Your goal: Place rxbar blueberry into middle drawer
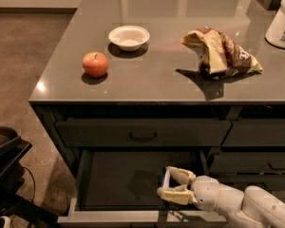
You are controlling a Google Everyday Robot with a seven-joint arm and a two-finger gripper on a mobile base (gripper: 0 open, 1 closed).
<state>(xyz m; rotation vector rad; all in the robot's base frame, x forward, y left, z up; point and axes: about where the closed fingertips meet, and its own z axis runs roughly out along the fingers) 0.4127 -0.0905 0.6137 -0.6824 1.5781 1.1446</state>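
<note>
My tool [164, 182] is still moving down into the middle drawer [114, 217], pinching the rxbar blueberry [164, 176], so I should let go softly, then lift straight up.

counter [152, 84] | apple [95, 64], bowl [128, 37], chip bag [222, 53], white jar [282, 20] | claw [163, 182] over middle drawer [114, 179]

The gripper [163, 182] hangs inside the open middle drawer [114, 179] (near its right front corner), fingers clamped on the rxbar blueberry [166, 175], visible as a thin blue edge.
</note>
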